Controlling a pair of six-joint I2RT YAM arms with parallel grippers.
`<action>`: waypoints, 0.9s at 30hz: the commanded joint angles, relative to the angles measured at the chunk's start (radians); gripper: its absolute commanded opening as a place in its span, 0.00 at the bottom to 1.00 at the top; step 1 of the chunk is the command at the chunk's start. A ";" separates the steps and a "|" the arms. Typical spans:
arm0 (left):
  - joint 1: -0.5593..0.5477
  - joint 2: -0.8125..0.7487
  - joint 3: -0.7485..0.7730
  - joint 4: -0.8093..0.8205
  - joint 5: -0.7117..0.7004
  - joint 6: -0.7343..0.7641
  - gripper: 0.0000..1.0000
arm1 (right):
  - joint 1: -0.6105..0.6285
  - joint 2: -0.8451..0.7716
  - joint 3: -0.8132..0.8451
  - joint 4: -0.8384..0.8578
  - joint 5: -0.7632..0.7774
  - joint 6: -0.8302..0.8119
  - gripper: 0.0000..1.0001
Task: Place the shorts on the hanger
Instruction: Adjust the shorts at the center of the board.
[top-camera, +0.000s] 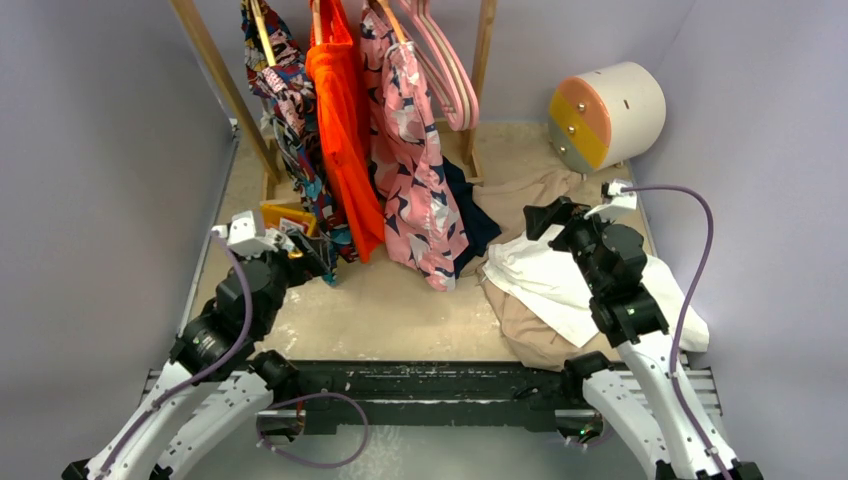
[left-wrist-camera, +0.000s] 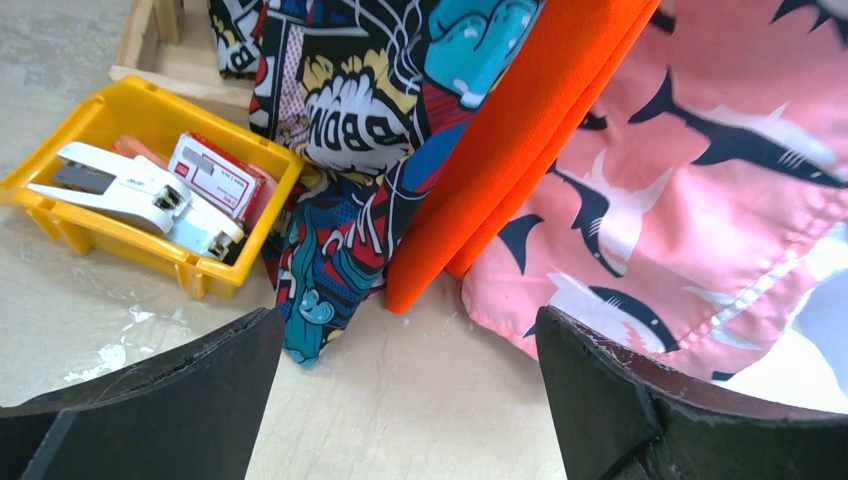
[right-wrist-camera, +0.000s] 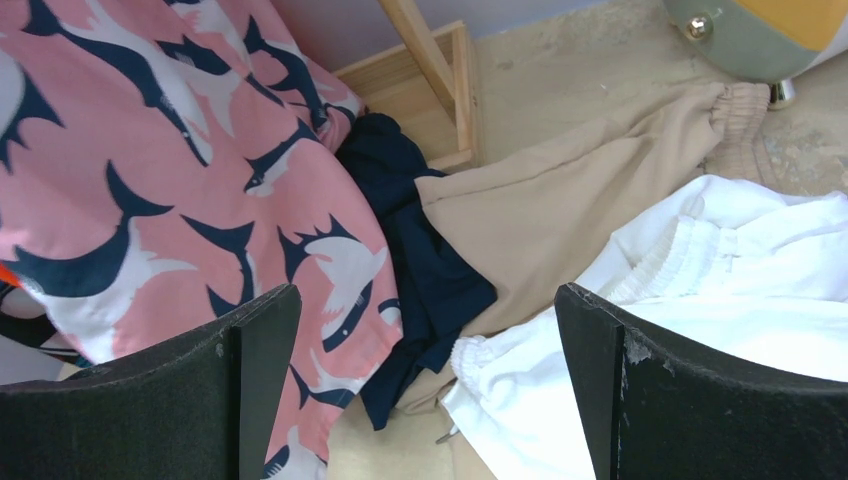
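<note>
Covering shorts middle: right arm; hanger hook cut off.

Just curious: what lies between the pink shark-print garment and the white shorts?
A navy garment, then a tan garment reaching under the shorts, seen in the right wrist view.

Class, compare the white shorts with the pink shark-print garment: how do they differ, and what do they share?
The white shorts are plain; the pink garment carries navy and white sharks. The shorts lie crumpled on the table over a tan garment; the pink garment hangs from the rack. Both are soft fabric clothing.
</note>
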 joint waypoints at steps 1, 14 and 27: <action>0.003 -0.082 0.012 0.037 -0.031 0.028 0.96 | -0.003 0.017 0.051 0.000 0.035 -0.023 0.99; 0.003 -0.045 0.021 0.037 0.012 0.028 0.96 | -0.003 0.020 0.107 -0.045 0.071 -0.072 0.98; 0.003 -0.080 0.011 0.031 -0.023 0.013 0.93 | -0.003 0.288 0.145 -0.111 -0.044 -0.012 0.81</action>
